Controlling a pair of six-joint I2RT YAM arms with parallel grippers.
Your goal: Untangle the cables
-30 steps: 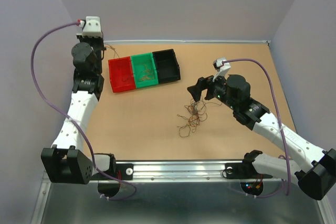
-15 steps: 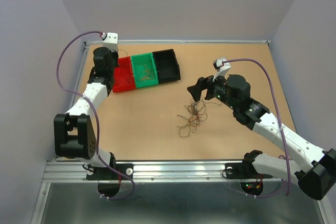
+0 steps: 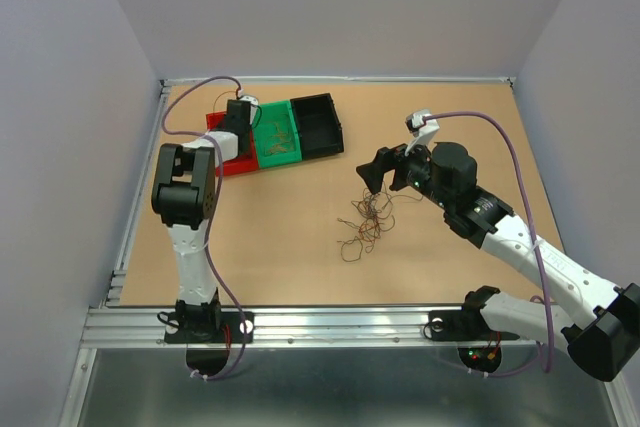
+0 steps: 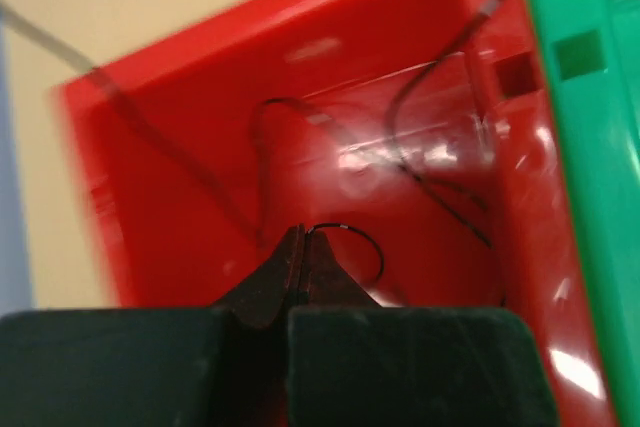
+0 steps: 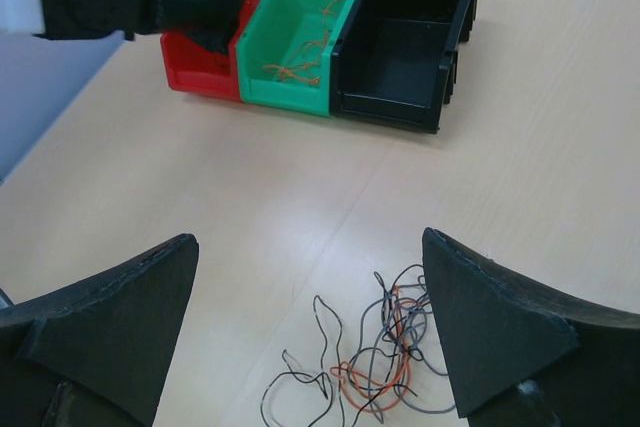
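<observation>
A loose bunch of thin curly cables, dark, grey and orange, lies on the table in front of my right gripper. In the right wrist view the bunch lies below and between the wide-open, empty jaws of that gripper. My left gripper reaches down into the red bin. In the left wrist view it is shut, and a thin dark wire loops out from its tips. More thin wires lie on the red bin's floor.
Three bins stand in a row at the back left: red, green with orange-brown wires in it, and black. They also show in the right wrist view: the green bin and the black bin. Walls close the table's sides.
My left arm has swung from the back left corner to the right and down into the red bin. The right arm and the bunch on the table have not moved.
</observation>
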